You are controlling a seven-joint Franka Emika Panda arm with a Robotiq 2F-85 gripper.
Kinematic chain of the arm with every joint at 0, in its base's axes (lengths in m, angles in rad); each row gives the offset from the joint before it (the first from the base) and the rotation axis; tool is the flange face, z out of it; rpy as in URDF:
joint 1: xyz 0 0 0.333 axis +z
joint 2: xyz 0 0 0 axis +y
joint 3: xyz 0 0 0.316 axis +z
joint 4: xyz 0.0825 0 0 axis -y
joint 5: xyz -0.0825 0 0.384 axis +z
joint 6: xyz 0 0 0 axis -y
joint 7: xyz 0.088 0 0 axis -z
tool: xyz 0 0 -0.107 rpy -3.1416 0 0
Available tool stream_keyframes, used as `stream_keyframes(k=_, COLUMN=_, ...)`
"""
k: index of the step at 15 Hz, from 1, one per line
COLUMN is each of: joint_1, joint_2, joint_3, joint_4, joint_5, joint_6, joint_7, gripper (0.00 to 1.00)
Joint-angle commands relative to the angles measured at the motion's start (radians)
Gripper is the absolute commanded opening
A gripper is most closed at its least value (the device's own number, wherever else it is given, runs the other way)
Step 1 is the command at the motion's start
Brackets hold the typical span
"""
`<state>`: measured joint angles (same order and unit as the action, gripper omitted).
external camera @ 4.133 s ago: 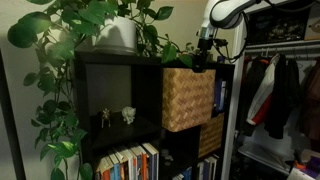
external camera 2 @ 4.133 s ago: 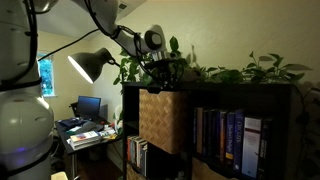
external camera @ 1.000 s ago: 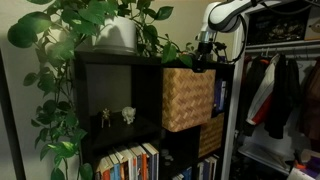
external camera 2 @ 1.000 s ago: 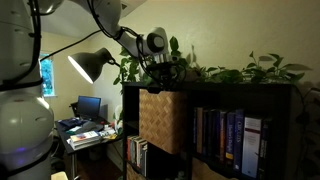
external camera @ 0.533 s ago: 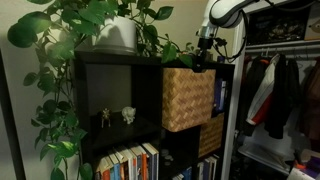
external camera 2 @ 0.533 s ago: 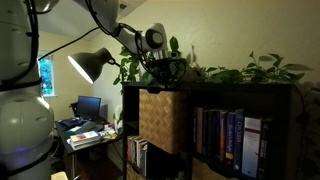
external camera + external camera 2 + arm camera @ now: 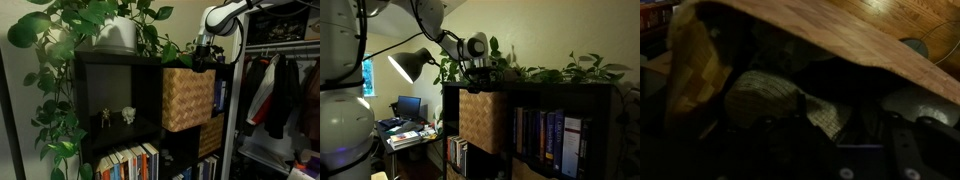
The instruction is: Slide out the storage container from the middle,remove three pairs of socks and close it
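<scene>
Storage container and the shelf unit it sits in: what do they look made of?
Storage container: woven wicker or a similar plant fibre, tan and matte; the checkered basket weave shows on its front and side. Shelf unit: flat, dark black-brown panels, smooth with little sheen. Probably laminated or painted board, but no grain can be made out, so wood versus laminate stays open.

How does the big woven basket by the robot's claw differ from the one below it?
The storage container sticks out past the front of the shelf; the lower bin sits back in its cubby. The storage container looks light tan and larger; the lower bin darker and smaller. Both are woven.
</scene>
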<state>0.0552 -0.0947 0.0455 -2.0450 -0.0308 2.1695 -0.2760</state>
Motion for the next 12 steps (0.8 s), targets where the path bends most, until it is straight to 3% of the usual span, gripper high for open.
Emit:
stream_keyframes(k=1, joint_1=0.008, joint_2=0.035, joint_3=0.002, joint_4=-0.011, joint_5=0.020, joint_6=0.050, joint_7=-0.012, gripper=0.91)
stream_keyframes(k=3, joint_1=0.008, joint_2=0.063, joint_3=0.005, joint_4=-0.006, joint_5=0.015, joint_6=0.056, joint_7=-0.010, gripper=0.99)
stream_keyframes(k=12, joint_1=0.005, joint_2=0.134, joint_3=0.007, joint_4=-0.006, joint_5=-0.023, joint_6=0.050, joint_7=-0.001, gripper=1.00)
